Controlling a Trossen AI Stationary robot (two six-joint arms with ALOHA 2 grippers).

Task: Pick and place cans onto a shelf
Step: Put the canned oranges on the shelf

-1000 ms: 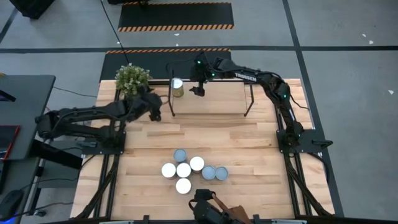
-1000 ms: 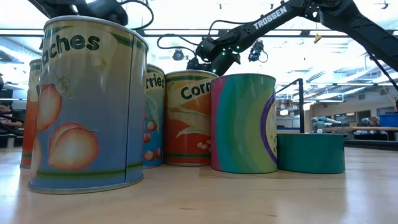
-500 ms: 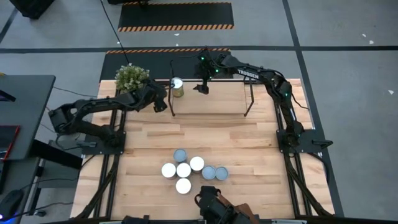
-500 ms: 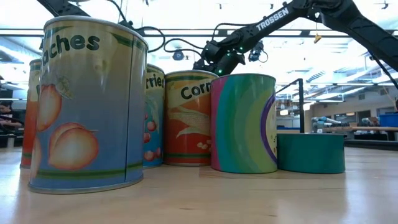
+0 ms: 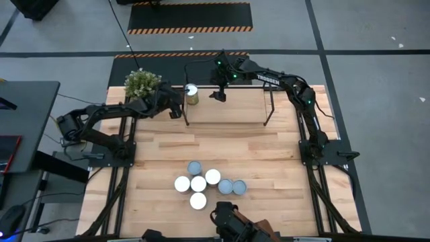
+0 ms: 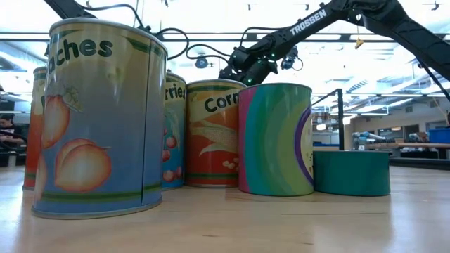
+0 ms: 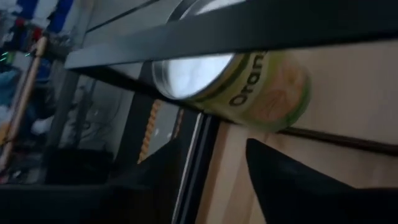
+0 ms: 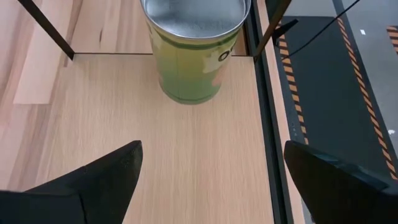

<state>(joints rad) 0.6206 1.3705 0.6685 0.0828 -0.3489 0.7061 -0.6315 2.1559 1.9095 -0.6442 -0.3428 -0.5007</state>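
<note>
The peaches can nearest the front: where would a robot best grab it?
Probably around its straight round side, coming down from above. The peaches can stands upright, with six other cans clustered close, but its near side looks open.

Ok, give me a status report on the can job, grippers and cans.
Right gripper open above the shelf, clear of the green can standing there. Left gripper beside the shelf's end frame. Seven cans wait on the table. The end frame is in the left gripper's way to the green can.
</note>
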